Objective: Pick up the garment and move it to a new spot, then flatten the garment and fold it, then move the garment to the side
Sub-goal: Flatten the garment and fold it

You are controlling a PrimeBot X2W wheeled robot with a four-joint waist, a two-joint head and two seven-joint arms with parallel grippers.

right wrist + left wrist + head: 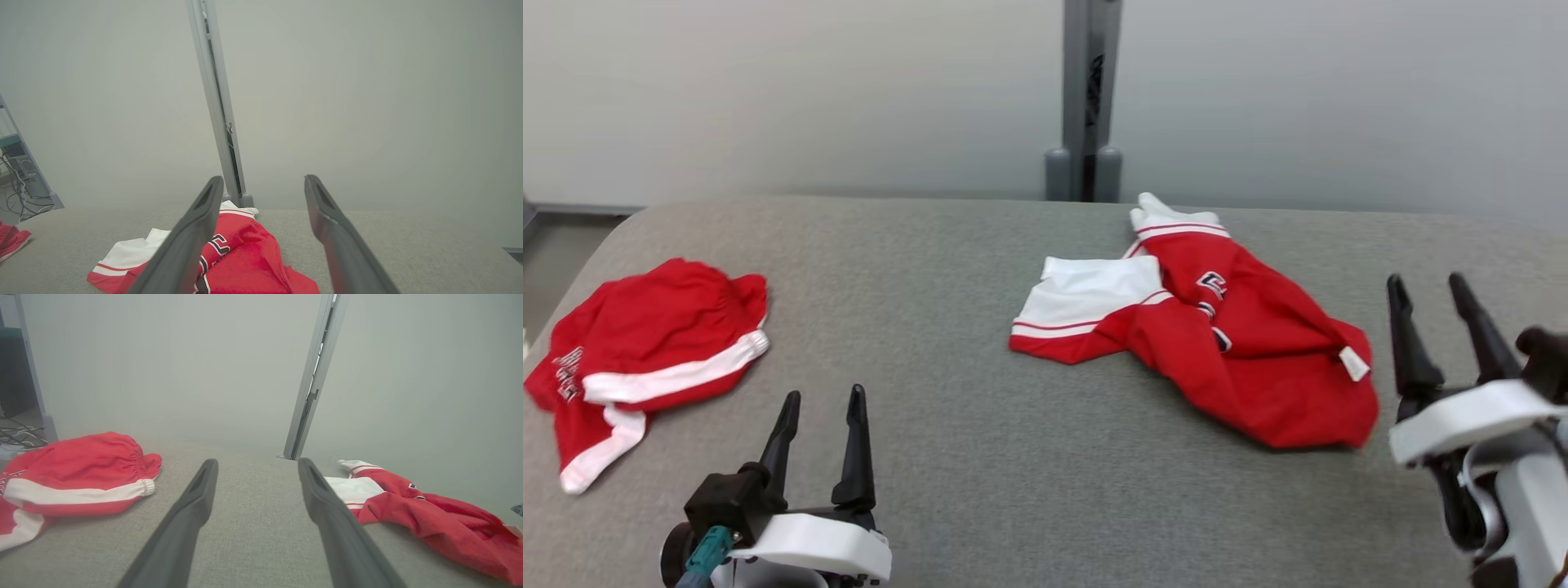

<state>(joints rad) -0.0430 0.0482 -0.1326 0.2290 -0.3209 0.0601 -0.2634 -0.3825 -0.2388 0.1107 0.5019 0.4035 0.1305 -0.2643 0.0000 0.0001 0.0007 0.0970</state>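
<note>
Stretching across the head view, a grey fabric-covered table (pixel 980 506) is carrying two red-and-white pieces of sportswear, well apart. The crumpled garment (pixel 1241 351) is lying right of centre toward the far edge, a white panel (pixel 1086 294) turned out toward the middle, and is looking like the piece to be lifted, being neither flat nor folded. A second red garment (pixel 645 359) is sitting bunched at the left edge, probably parked clear of the working area. The right gripper (pixel 1427 282) is hovering just beside the crumpled garment, fingers spread wide and empty, seemingly placed for a grab; the left gripper (pixel 824 394) is hanging low at the near edge, likewise spread and empty. A small white label (pixel 1354 363) is showing at the garment's right end.
</note>
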